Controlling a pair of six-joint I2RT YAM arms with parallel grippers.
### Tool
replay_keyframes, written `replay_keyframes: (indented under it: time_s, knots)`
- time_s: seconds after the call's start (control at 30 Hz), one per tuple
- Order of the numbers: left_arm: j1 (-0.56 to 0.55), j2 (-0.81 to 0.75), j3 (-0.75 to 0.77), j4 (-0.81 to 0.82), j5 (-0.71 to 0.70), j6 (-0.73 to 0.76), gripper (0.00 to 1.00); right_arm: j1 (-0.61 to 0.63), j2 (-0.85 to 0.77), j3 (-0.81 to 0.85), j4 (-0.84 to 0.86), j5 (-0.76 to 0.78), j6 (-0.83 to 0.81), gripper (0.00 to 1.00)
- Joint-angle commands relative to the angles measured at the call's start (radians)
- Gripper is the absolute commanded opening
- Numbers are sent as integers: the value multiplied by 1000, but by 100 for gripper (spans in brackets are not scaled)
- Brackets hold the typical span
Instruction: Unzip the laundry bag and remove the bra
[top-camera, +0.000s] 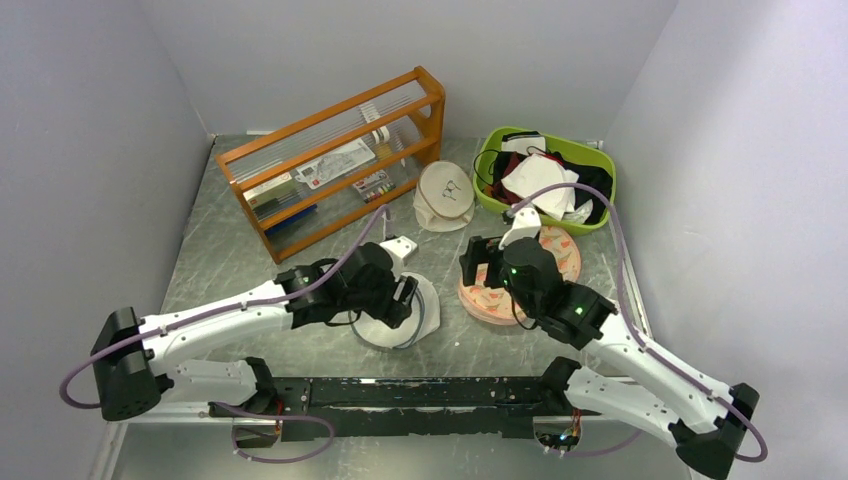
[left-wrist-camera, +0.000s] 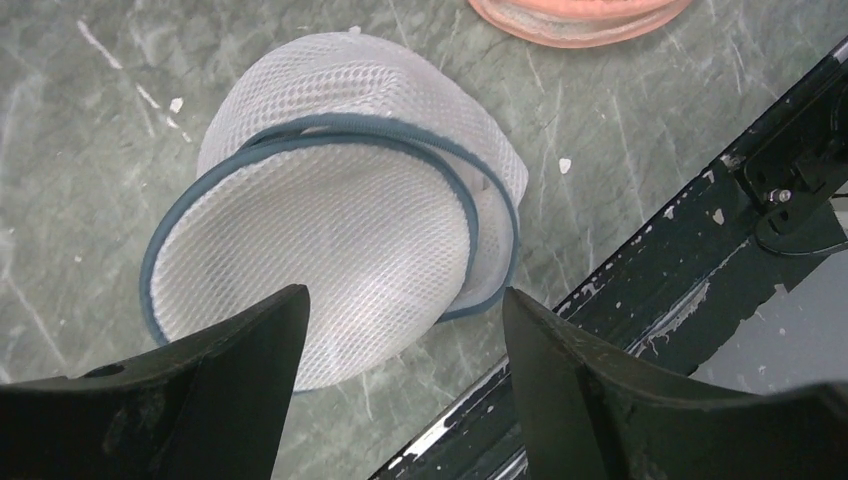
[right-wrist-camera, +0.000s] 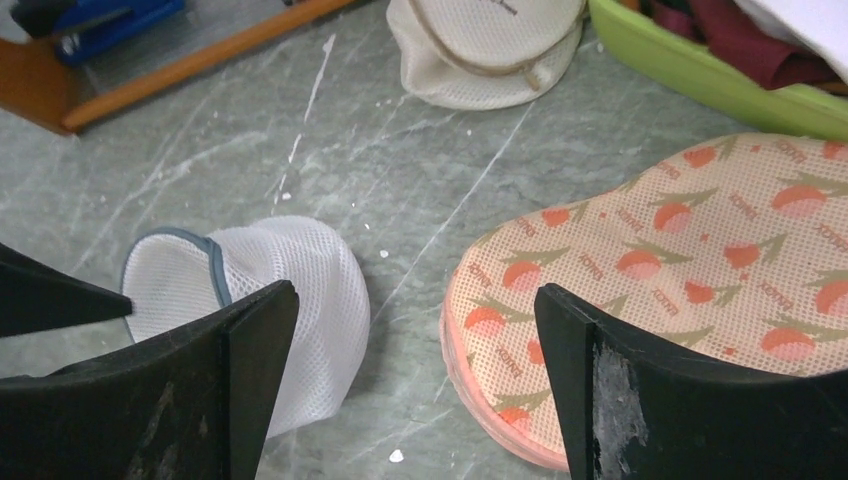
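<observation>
Left gripper, jaws apart and empty, just above the laundry bag.

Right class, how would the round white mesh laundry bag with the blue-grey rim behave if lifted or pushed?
The round white mesh laundry bag is probably light: thin netting. Its crumpled sides would likely sag when lifted, while the blue-grey rim forms a clean hoop, so may stay stiff. Pushed, it would probably slide, not roll.
</observation>
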Motion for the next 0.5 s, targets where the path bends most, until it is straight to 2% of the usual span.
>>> replay_keyframes:
  time_s: [0.0, 0.07, 0.17, 0.37, 0.47]
  knots:
    - [-4, -65, 19, -84, -68, -31, 83, -5, 64, 54, -7, -72, -43, 91]
    - [1, -93, 52, -109, -114, -27, 87, -5, 78, 83, -30, -66, -66, 94]
    - [55, -144, 102, -103, -167, 7, 99, -6, 61, 105, -40, -26, -94, 100]
    - [341, -131, 300, 8, -7, 131, 100, -9, 96, 206, -46, 15, -165, 100]
    - [400, -81, 442, 62, 61, 165, 99, -9, 143, 336, -79, 47, -199, 100]
